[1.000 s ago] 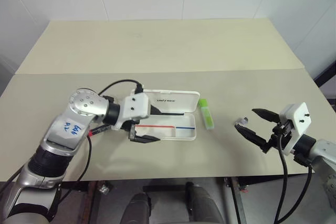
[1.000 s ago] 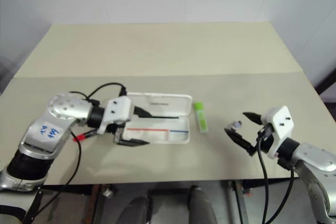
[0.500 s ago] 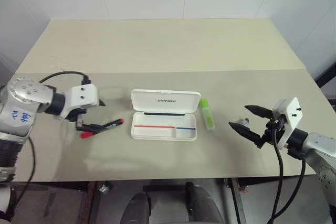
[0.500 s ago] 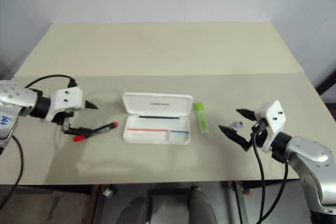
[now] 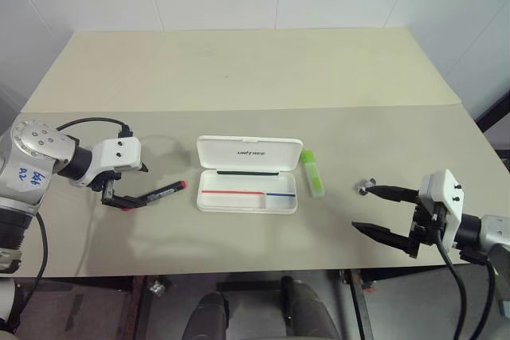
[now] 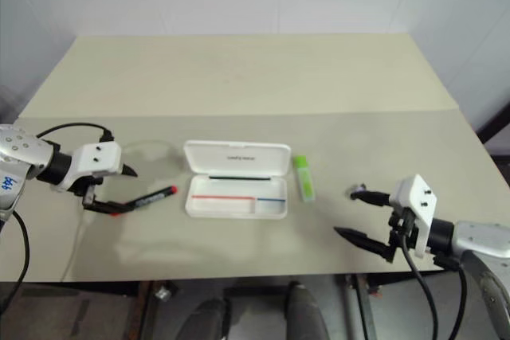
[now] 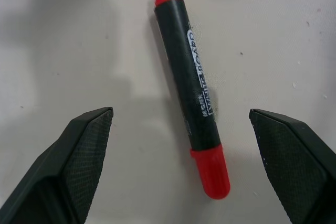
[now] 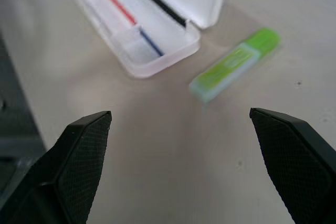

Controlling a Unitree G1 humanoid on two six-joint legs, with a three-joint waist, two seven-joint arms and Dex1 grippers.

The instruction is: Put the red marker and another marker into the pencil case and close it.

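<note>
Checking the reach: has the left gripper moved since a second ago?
Yes: the left gripper went left from over the open white plastic pencil case to the red-capped black marker.

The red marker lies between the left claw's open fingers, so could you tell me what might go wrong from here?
The red marker lies slanted between the left claw's fingers, so it may roll or twist as they close. The pencil case sits unheld and could slide when the marker is put in.
</note>
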